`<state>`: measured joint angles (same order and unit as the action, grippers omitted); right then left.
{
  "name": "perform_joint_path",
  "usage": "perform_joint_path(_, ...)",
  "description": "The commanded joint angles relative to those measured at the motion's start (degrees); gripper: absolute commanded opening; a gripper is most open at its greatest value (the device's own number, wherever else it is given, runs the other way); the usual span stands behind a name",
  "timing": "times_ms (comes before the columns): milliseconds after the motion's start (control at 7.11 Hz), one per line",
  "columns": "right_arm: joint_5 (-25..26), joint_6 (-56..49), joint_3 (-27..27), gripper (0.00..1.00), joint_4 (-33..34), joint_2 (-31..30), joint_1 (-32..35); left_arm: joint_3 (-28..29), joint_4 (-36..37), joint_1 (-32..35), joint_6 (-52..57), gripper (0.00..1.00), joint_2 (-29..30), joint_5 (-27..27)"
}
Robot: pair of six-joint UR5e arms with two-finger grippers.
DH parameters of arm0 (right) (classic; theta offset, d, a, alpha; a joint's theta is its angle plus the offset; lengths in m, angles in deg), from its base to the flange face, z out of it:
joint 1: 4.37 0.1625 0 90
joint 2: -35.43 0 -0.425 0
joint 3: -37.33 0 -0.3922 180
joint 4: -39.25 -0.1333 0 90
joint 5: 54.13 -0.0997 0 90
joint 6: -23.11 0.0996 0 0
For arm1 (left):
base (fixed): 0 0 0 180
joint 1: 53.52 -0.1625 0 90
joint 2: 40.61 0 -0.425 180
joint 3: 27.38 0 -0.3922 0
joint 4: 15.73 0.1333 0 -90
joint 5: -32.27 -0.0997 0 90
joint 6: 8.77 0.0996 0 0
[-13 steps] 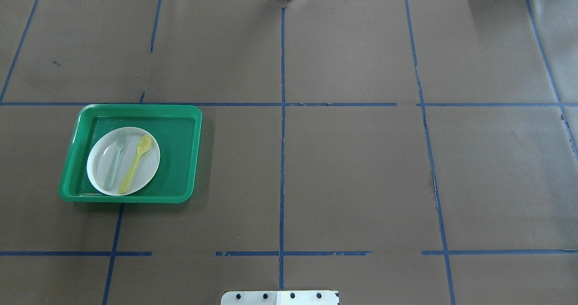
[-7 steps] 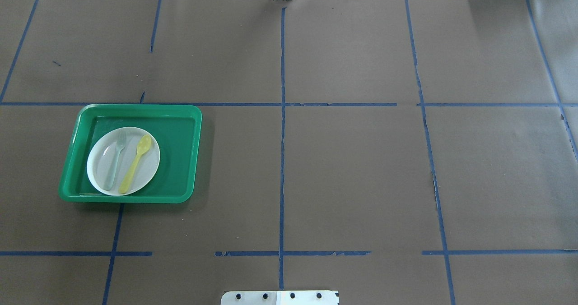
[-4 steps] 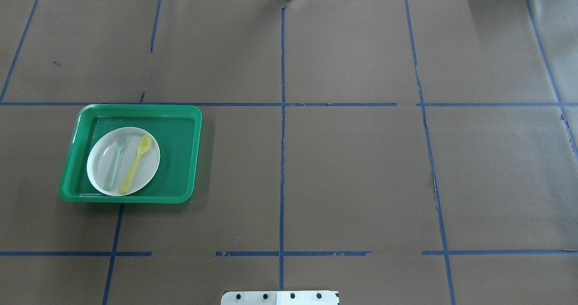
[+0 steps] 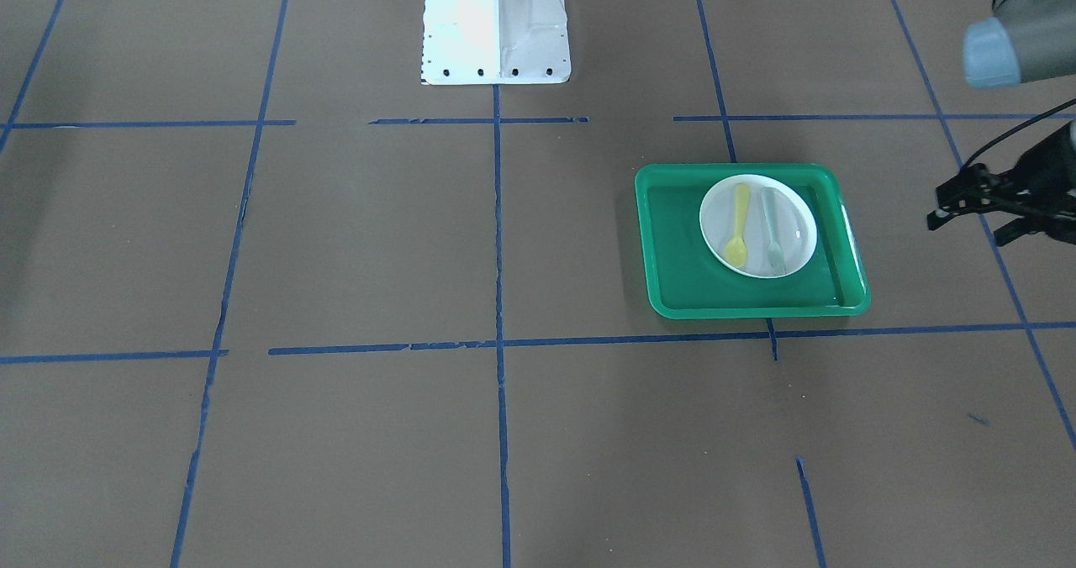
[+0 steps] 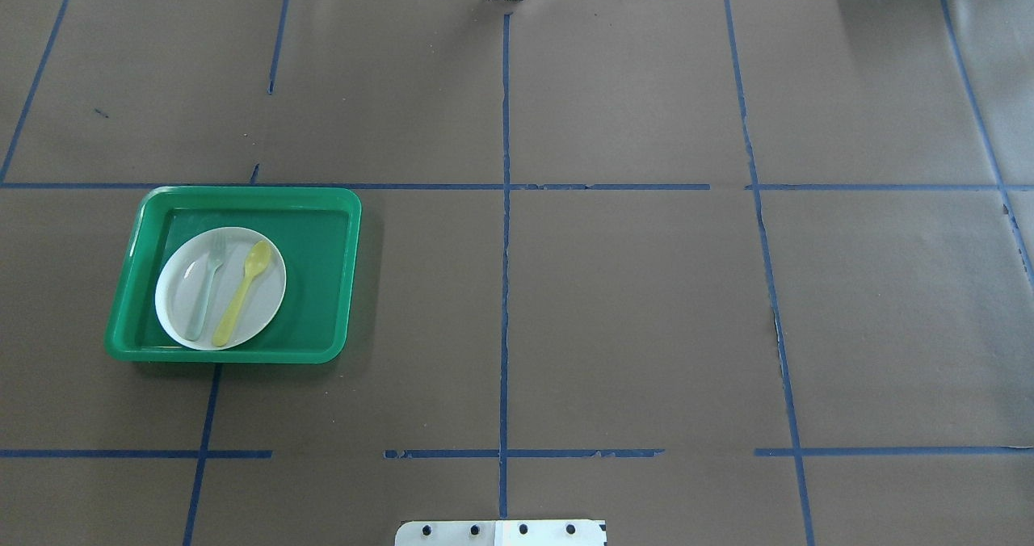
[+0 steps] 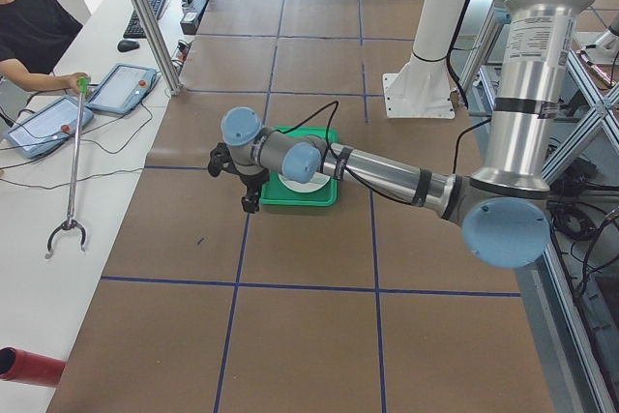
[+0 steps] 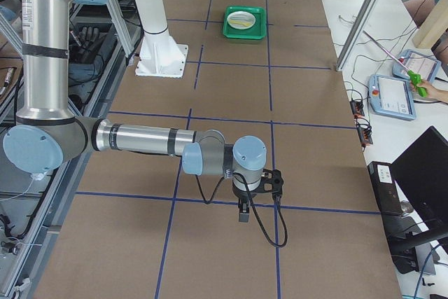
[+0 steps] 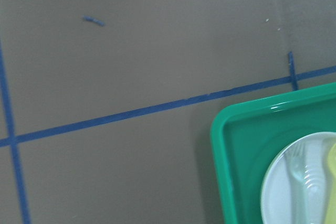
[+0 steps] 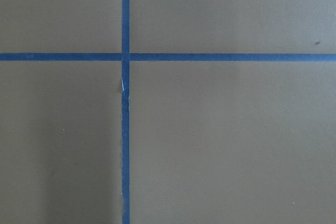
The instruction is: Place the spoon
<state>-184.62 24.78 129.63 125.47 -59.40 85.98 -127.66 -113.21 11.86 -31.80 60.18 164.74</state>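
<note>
The yellow spoon (image 5: 242, 291) lies on the white plate (image 5: 262, 308) inside the green tray (image 5: 323, 271), bowl pointing away from the robot, beside a pale grey-green fork (image 5: 206, 287). It also shows in the front view (image 4: 739, 225) and at the edge of the left wrist view (image 8: 333, 182). My left gripper (image 4: 967, 225) hovers outside the tray's outer side, apart from it, its fingers spread and empty. My right gripper (image 7: 255, 197) is far off over bare table; it is open. Neither gripper shows in the overhead view.
The tray (image 4: 672, 249) sits on brown paper marked with blue tape lines. The robot's white base (image 4: 496, 22) stands at the table's near middle. An operator with a grabber stick (image 6: 73, 181) sits at the side desk.
</note>
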Motion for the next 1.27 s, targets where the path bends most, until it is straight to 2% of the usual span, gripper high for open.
perform_joint_path(0,0.0,0.0,0.0,1.0,0.0,0.0,0.0,-0.6,-2.7,-13.7,-13.1,0.95,4.0,-10.3)
perform_joint_path(141,0.0,0.0,0.1,1.0,0.0,-0.1,0.0,0.2,-6.1,-17.4,-16.0,0.91,3.9,-10.4)
perform_joint_path(562,0.0,0.0,0.0,1.0,0.0,0.0,0.0,1.2,-6.8,-22.4,-17.5,0.73,3.4,-10.6)
perform_joint_path(1125,0.0,0.0,0.0,1.0,0.0,-0.1,0.0,2.6,-6.8,-24.0,-17.2,0.68,2.9,-10.5)
